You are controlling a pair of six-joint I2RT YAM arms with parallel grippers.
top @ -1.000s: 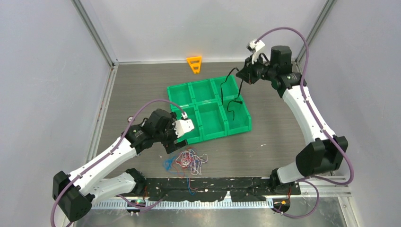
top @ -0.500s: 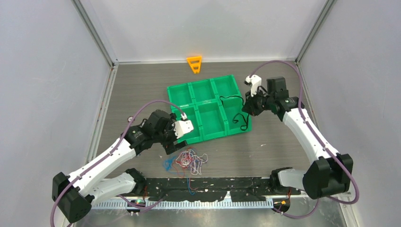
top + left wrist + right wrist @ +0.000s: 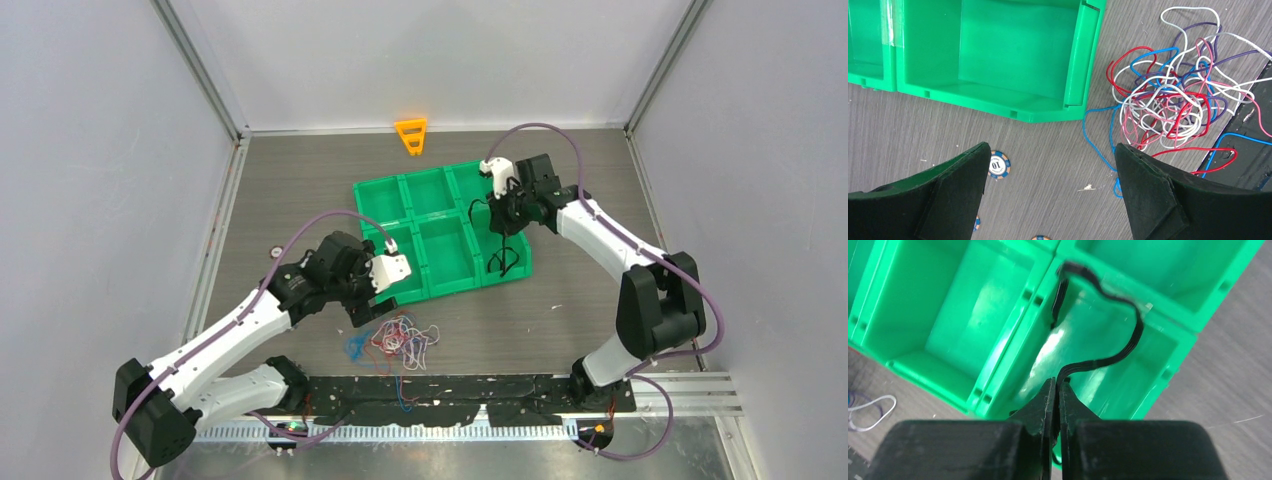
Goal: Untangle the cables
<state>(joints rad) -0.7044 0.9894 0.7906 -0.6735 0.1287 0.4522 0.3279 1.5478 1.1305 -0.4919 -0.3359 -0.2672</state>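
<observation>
Right wrist: cable point(image 3: 1108, 360) between fingers point(image 3: 1040, 409) (seemingly).

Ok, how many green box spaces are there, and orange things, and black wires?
Green box spaces: 6
Orange thing: 1
Black wire, pinched in the right gripper: 1
Total: 8
</observation>
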